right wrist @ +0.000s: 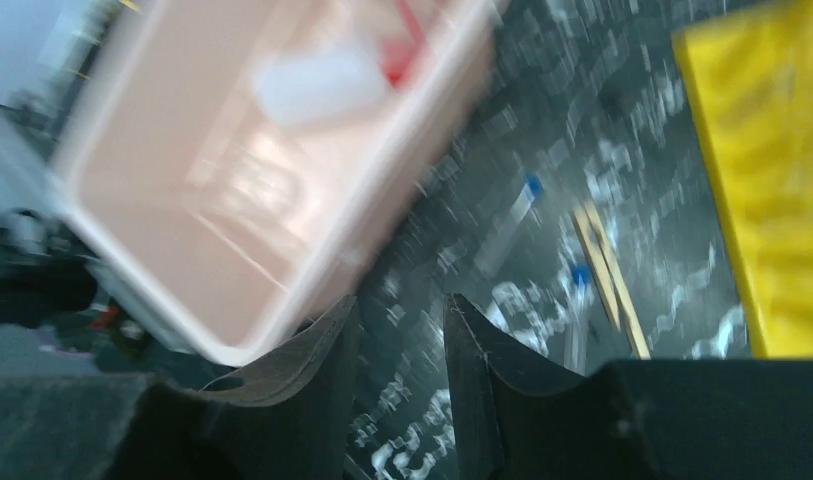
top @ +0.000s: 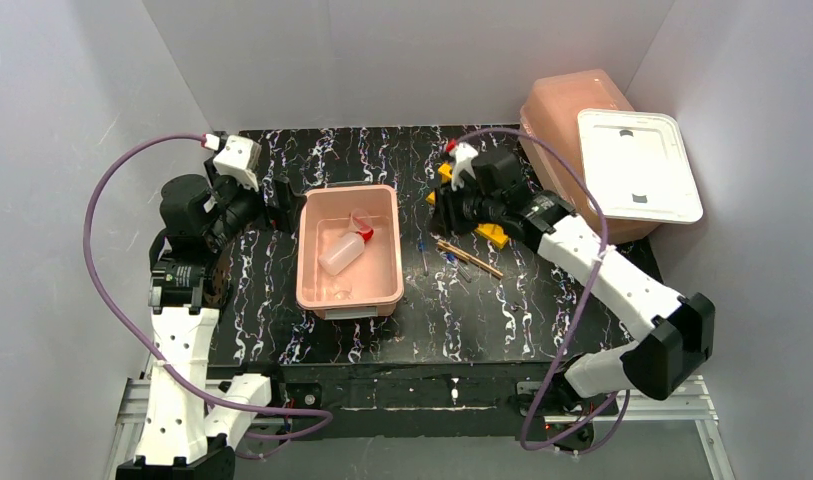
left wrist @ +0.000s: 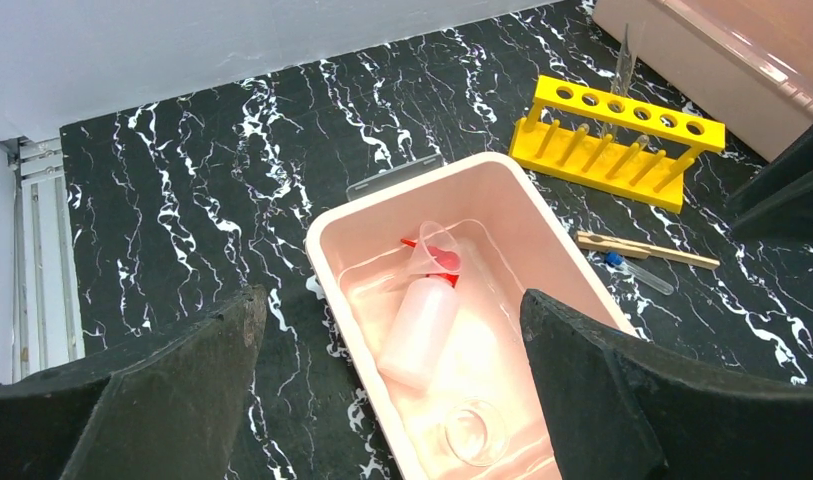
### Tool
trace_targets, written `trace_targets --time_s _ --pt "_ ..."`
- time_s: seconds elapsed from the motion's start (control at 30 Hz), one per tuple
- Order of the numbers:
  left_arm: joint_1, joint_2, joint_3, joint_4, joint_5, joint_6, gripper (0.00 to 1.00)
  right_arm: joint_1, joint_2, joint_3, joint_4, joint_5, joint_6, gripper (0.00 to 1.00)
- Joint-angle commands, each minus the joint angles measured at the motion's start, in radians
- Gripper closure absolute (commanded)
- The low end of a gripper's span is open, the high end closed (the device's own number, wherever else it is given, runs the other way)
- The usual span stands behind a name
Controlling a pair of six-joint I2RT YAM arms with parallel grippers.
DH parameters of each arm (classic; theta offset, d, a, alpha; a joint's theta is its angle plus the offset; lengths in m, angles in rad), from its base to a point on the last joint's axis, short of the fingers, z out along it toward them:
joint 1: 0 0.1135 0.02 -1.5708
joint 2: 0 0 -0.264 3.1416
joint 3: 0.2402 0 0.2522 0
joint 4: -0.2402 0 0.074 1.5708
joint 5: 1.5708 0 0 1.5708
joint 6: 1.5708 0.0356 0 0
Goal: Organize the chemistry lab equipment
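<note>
Left gripper (left wrist: 390,305) hangs with its jaws spread as wide as they go, nothing between them, framing the pink tub (top: 304,250) at the centre of the top view. I read that as a stand-off pose that leaves the tub free for drops.

The red-capped squeeze bottle (left wrist: 420,330) lies on its side in the tub. Its long axis runs diagonally, with the cap toward the upper right of the top view and the base toward the lower left. A clear funnel (left wrist: 437,250) rests against the cap end, and a small clear dish (left wrist: 474,432) sits at the tub's near end. These look sorted.

Right gripper (right wrist: 400,305) is over by the yellow tube rack (left wrist: 617,125). Its view is smeared, but the fingers show a narrow gap with bare tabletop showing through, so it holds nothing. The rack stretches from upper left to lower right in the left wrist view, and one thin clear tube (left wrist: 622,65) stands upright in it.

Between tub and rack, the brown sticks (left wrist: 647,250) and a blue-capped clear tube (left wrist: 637,272) lie flat on the marbled tabletop, roughly left-to-right. I judge they are next.
</note>
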Motion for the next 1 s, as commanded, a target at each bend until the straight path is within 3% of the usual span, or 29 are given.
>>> trace_targets --time_s 0.0,0.3,0.7,0.97 --pt "0.002 -0.007 -0.013 -0.010 0.029 0.031 0.02 -0.060 0.012 -0.240 0.068 0.067 0.014 0.56" --pt "0.004 -0.024 -0.044 -0.054 0.082 0.069 0.02 -0.076 0.162 -0.376 0.187 0.262 -0.007 0.58" --pt "0.004 -0.021 -0.052 -0.064 0.091 0.072 0.02 -0.083 0.285 -0.363 0.254 0.301 -0.020 0.58" --pt "0.003 -0.021 -0.059 -0.071 0.086 0.079 0.02 -0.081 0.306 -0.413 0.275 0.290 -0.005 0.63"
